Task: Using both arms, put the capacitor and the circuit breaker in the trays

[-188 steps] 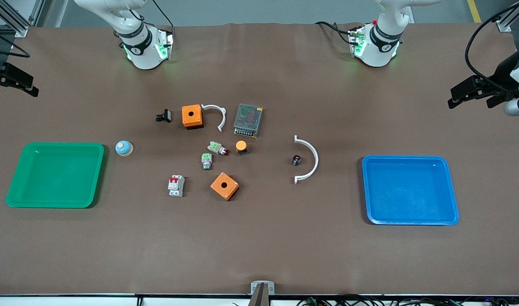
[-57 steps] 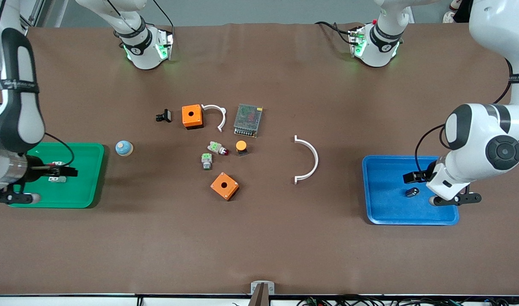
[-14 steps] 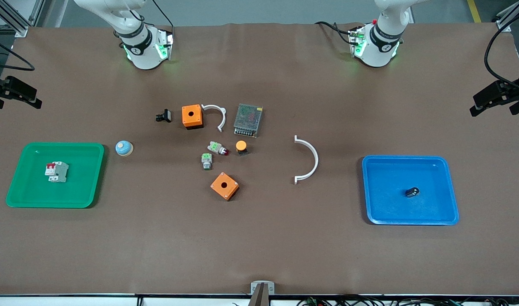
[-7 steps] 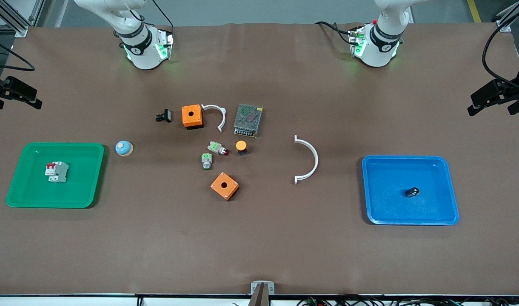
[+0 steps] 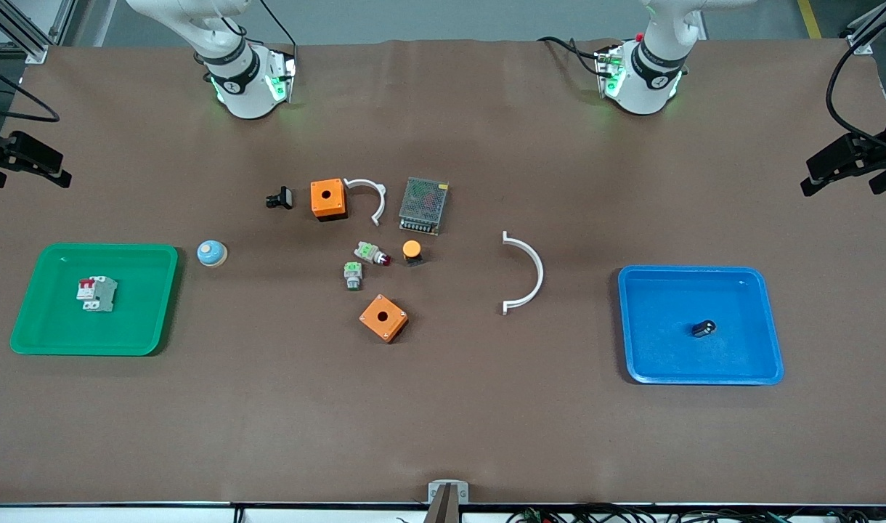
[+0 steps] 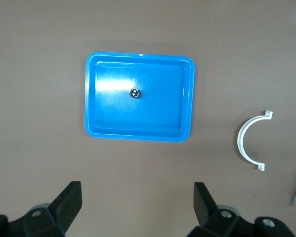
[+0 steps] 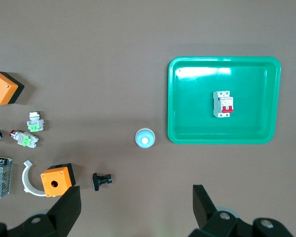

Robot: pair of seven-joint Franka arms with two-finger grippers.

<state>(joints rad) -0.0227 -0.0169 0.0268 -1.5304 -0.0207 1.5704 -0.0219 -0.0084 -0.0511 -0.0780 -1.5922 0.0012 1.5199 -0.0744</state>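
Both parts lie in trays: the capacitor (image 5: 703,328) in the blue tray (image 5: 766,367), the circuit breaker (image 5: 96,293) in the green tray (image 5: 160,334). Our left tool (image 6: 137,205) and right tool (image 7: 136,206) hang high at the counter (image 5: 443,421) ends, fingers apart, holding nothing. We judge little risk; the round capacitor could only roll.

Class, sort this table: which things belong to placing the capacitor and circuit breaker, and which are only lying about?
Job:
capacitor in the blue tray
circuit breaker in the green tray

Lying about:
two orange boxes
two white clips
mesh power supply
green-topped push-buttons
blue dome
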